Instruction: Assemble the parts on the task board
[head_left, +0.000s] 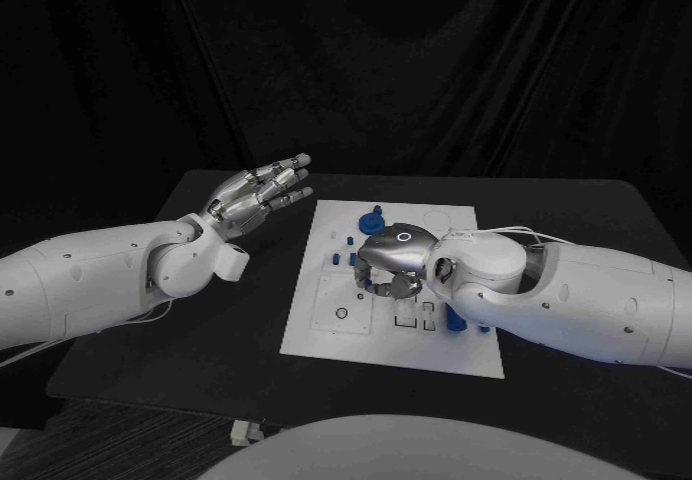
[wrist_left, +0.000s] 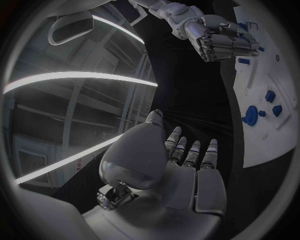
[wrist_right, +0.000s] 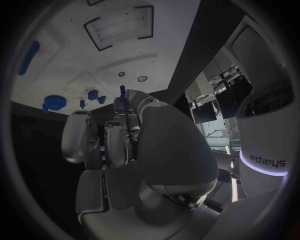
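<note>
The white task board (head_left: 378, 345) lies in the middle of the black table. My right hand (head_left: 391, 262) hovers low over the board's centre with its fingers curled down. A small blue peg (wrist_right: 122, 92) pokes out between the thumb and a fingertip (wrist_right: 119, 104), pinched there. A round blue part (head_left: 374, 219) sits near the board's far edge, and also shows as the round blue part (wrist_right: 53, 103). A long blue part (head_left: 454, 319) lies by my right wrist. My left hand (head_left: 261, 194) is raised to the left of the board, fingers straight and apart, holding nothing.
Small blue pegs (head_left: 336, 258) stand on the board's left half, beside rectangular slots (head_left: 408, 320) and a round hole (head_left: 342, 313). Bare black table (head_left: 188, 350) stretches left of the board. A small white object (head_left: 245, 432) sits just past the table's near edge.
</note>
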